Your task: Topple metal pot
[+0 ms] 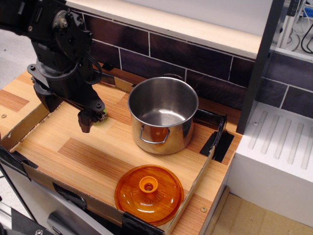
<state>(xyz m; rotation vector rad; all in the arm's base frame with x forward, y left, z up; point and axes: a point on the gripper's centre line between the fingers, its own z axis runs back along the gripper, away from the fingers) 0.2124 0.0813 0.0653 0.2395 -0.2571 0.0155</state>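
Observation:
The metal pot (164,117) is a shiny steel cylinder with thin wire loop handles. It stands upright and empty at the back right of the wooden tray floor (88,156). My gripper (92,119) hangs from the black arm at the left, about a hand's width left of the pot and just above the wood, touching nothing. Its fingers point down and stand wide apart, open. Nothing shows between them.
An orange translucent domed lid (149,194) lies knob-up at the tray's front edge. Low cardboard walls (193,188) ring the tray. A dark tiled wall (195,54) runs behind the pot. A white ribbed unit (279,147) stands to the right.

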